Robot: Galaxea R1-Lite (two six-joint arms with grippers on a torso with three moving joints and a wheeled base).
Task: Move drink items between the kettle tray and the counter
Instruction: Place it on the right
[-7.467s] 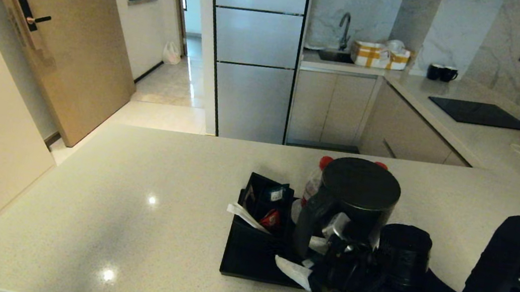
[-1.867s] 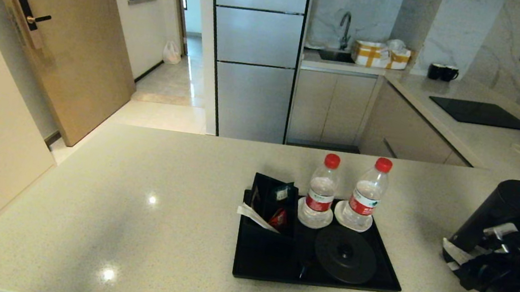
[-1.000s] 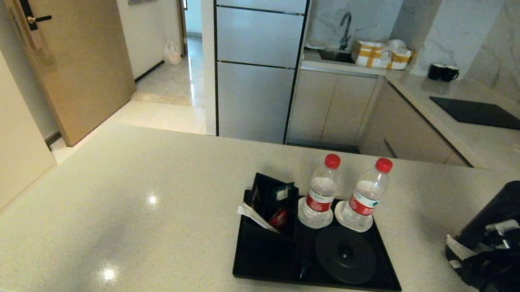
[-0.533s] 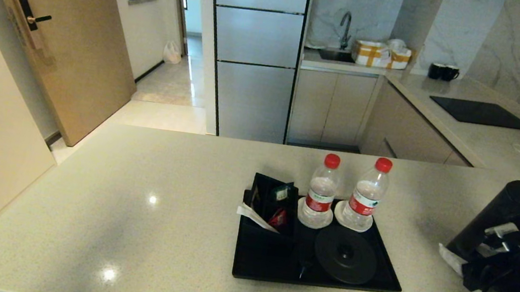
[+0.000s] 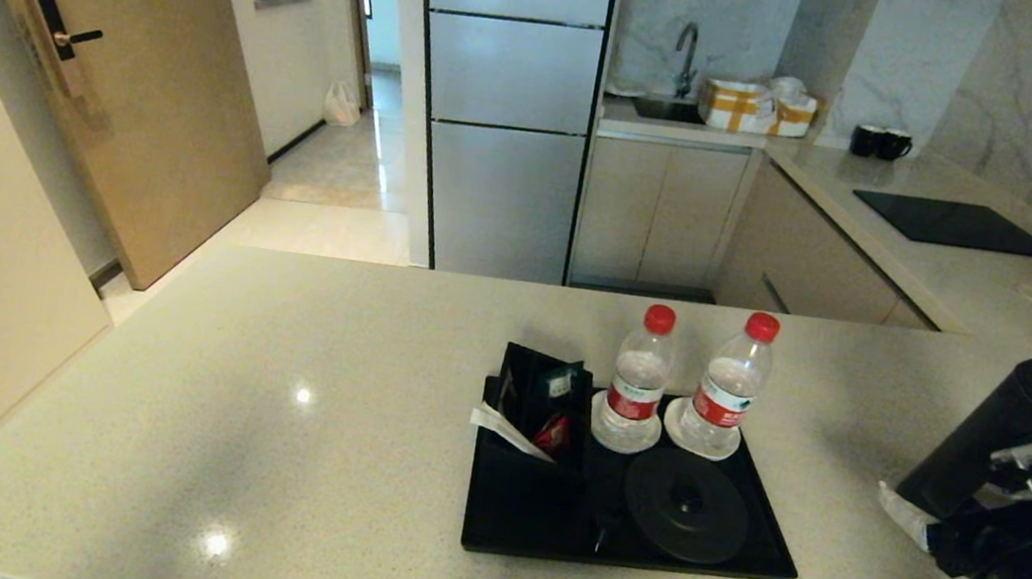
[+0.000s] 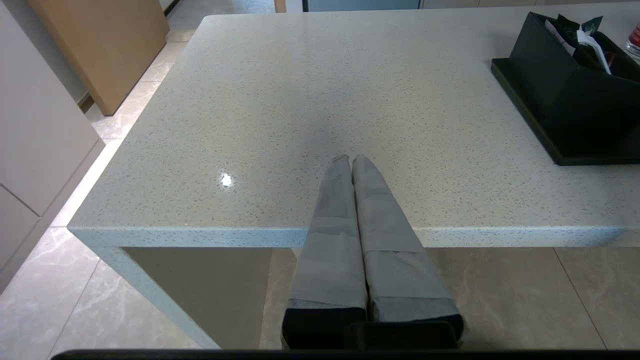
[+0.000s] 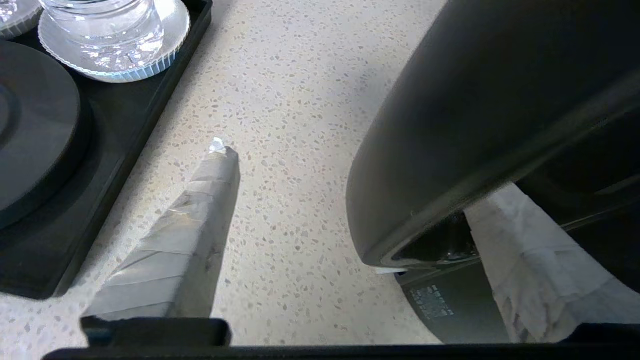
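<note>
Dark grey kettle stands on your speckled counter, right of the black tray; your right gripper straddles it, fingers spread. Your left gripper hangs pressed together.

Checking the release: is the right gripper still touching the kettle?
Cannot tell. In the right wrist view one finger stands clear of the kettle, but the other overlaps its handle side with no gap visible.
</note>
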